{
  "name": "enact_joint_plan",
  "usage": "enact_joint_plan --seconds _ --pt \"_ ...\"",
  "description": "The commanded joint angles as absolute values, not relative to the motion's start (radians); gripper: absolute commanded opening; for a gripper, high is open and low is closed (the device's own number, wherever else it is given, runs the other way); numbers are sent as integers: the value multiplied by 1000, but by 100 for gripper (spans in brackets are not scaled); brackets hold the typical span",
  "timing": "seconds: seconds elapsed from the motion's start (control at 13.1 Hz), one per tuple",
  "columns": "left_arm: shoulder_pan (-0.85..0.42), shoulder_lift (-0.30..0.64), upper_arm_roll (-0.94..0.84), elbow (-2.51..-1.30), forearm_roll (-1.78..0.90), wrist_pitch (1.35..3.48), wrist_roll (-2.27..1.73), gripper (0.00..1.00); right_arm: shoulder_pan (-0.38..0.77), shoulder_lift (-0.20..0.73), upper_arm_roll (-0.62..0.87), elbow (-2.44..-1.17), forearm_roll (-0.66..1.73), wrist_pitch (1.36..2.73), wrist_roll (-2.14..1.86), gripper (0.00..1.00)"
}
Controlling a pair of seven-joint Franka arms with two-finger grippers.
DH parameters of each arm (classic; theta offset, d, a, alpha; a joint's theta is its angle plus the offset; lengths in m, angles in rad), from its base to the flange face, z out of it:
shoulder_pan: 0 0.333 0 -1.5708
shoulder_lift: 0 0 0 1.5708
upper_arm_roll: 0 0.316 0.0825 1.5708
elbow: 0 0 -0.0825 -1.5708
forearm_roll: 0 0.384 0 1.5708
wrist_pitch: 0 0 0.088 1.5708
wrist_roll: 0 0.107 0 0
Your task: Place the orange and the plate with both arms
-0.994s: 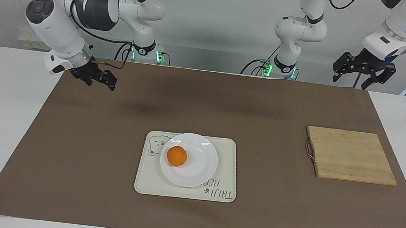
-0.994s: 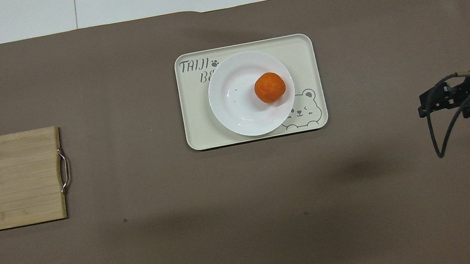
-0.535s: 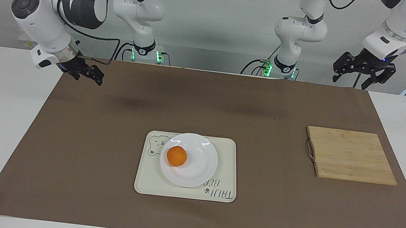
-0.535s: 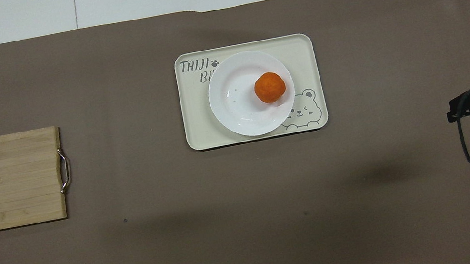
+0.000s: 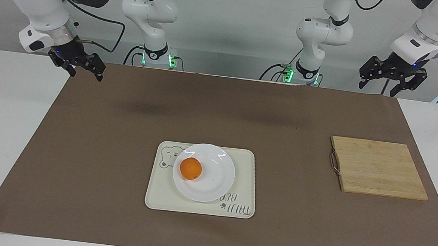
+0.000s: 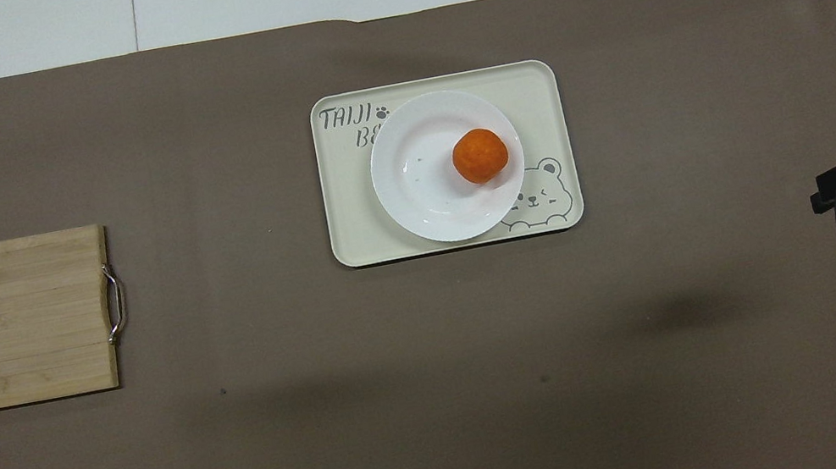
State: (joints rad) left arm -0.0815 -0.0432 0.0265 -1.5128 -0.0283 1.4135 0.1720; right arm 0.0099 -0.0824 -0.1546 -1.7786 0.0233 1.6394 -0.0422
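White porcelain catches the light at mid-table: the plate (image 5: pixel 204 172) sits on the cream bear tray (image 5: pixel 245 163), and the orange (image 5: pixel 190 168) rests on the plate, off-centre toward the right arm's end. Nothing touches either of them.

What has changed over the last second is the right gripper (image 5: pixel 78 63). It was lower and further in over the brown mat (image 5: pixel 117 148); now it has lifted and pulled back to the middle of the mat's edge at its own end, jaws spread wide and empty. The left gripper (image 5: pixel 391 78) has not moved: it waits in the air at its own end, over the edge of the bamboo cutting board (image 5: pixel 379 168) as seen from overhead, jaws likewise wide apart and holding nothing.

With the orange on the plate, the plate on the tray and both arms clear, the placing looks finished, and the right arm's retreat reads as a return to rest.
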Motion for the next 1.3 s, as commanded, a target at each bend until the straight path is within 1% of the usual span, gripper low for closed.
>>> enact_joint_plan --seconds 0.0,0.23,0.38,0.46,0.54,0.69,1.07,1.22 --pt "-71 -67 18 -1542 -26 1424 178 100 11 -92 -138 -1700 5 1580 -32 100" --pt "-71 -68 18 -1542 -26 1427 175 100 9 -115 -124 -1646 5 1549 34 100" --pt "-74 -69 18 -1542 -26 1425 178 100 11 -117 -120 -1579 0 1487 37 100" --pt "-71 -68 18 -1542 -26 1427 178 100 11 -117 -109 -1565 -2 1468 43 100" --pt "-69 -69 18 -1543 -25 1425 179 100 11 -126 -101 -1566 -5 1459 48 100" --pt "-66 -67 20 -1542 -23 1422 175 100 11 -175 -84 -1633 -18 1474 52 100" --pt "-67 -71 44 -1528 -21 1425 161 100 20 -179 -75 -1637 -14 1465 43 100" --pt "-69 -72 44 -1528 -21 1422 109 100 17 -179 -77 -1652 -24 1476 -23 100"
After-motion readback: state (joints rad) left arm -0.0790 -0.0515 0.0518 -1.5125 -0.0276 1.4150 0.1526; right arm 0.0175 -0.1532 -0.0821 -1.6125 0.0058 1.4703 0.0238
